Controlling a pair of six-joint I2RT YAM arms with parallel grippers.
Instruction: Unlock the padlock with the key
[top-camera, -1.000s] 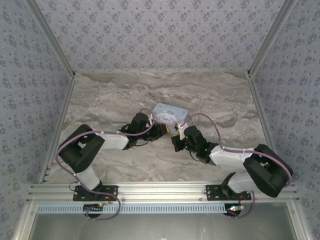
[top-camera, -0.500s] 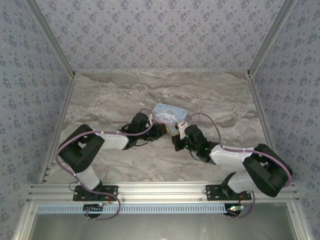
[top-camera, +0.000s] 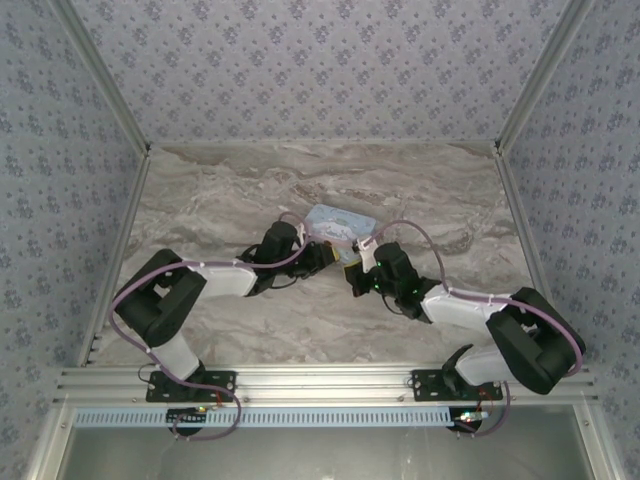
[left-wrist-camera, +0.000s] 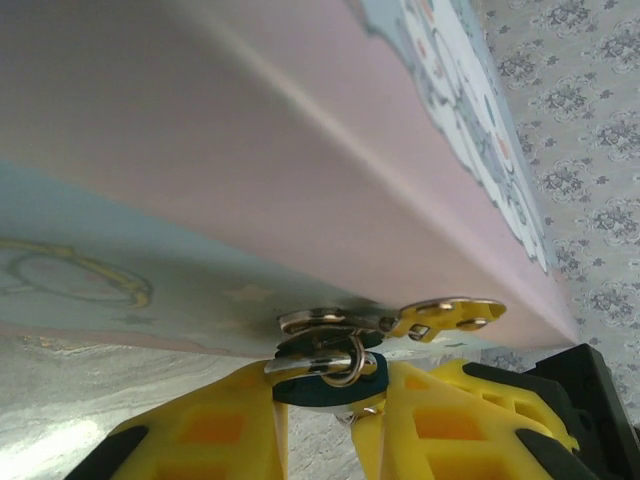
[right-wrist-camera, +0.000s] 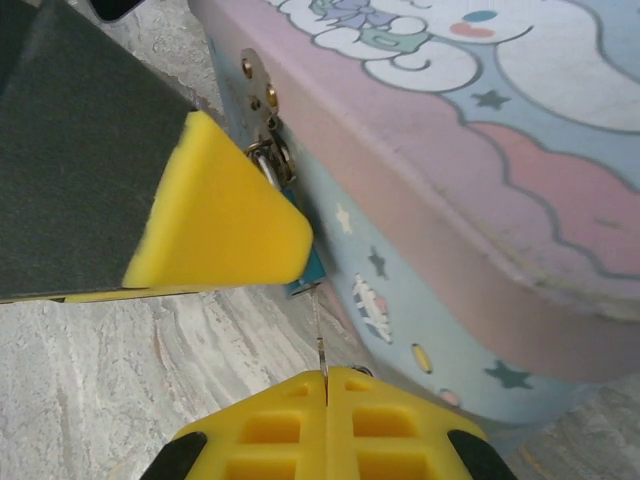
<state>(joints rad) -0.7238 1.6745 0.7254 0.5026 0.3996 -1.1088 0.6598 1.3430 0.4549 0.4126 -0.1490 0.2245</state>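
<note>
A staged robot test booth: patterned wallpaper walls (top-camera: 320, 60), marble-look tabletop (top-camera: 240, 195), aluminium frame (top-camera: 320, 381).

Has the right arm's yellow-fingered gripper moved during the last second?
Yes, slightly: the right gripper has edged away from the near aluminium rail, toward the pastel blue cartoon-printed tin box.

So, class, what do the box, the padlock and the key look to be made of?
Box: looks like thin tin, smooth printed pastel coat with a soft sheen; its hasp is shiny bare metal with rivets. Padlock: smooth teal coat, probably over metal, though that's open. Key: thin silvery bare metal, edge-on in the right gripper.
</note>
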